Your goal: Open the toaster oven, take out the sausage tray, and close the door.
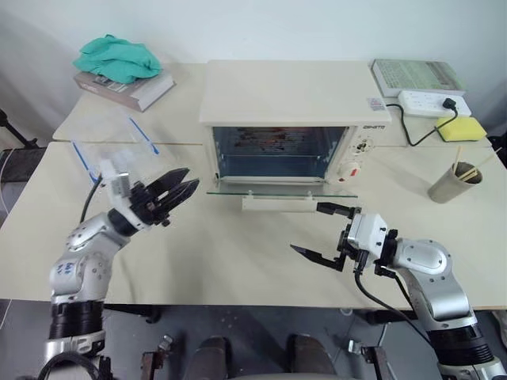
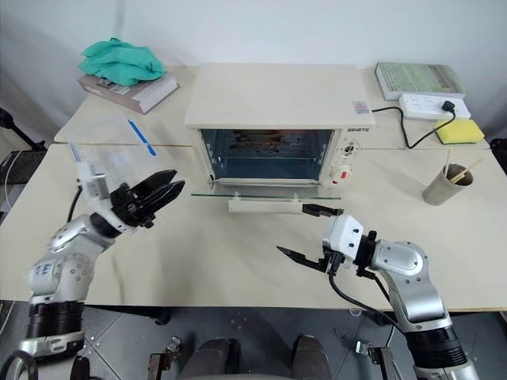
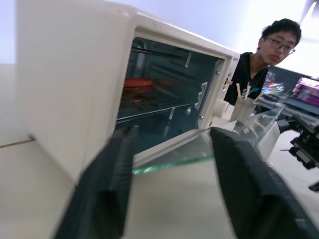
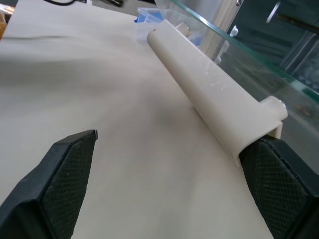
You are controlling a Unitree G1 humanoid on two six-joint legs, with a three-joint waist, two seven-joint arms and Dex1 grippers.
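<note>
The cream toaster oven [image 1: 289,95] stands at the table's middle back. Its glass door [image 1: 269,188] is only partly open, the cream bar handle [image 1: 281,204] at its front edge. Inside, the sausage tray [image 3: 144,97] rests on a rack with a red sausage [image 3: 142,82] on it. My left gripper [image 1: 192,178] hovers left of the door, pointing at the oven's mouth, open by a narrow gap and empty. My right gripper [image 1: 307,228] is wide open just in front of the handle's right end [image 4: 259,114], one finger [image 4: 279,179] close beside it, holding nothing.
A clear plastic container with blue clips [image 1: 111,154] lies behind my left arm. A book with a green cloth [image 1: 119,59] is at the back left. Another book [image 1: 416,75], a power strip [image 1: 432,101], a yellow sponge [image 1: 461,128] and a cup of sticks [image 1: 451,184] are on the right. A person [image 3: 264,55] sits beyond the table.
</note>
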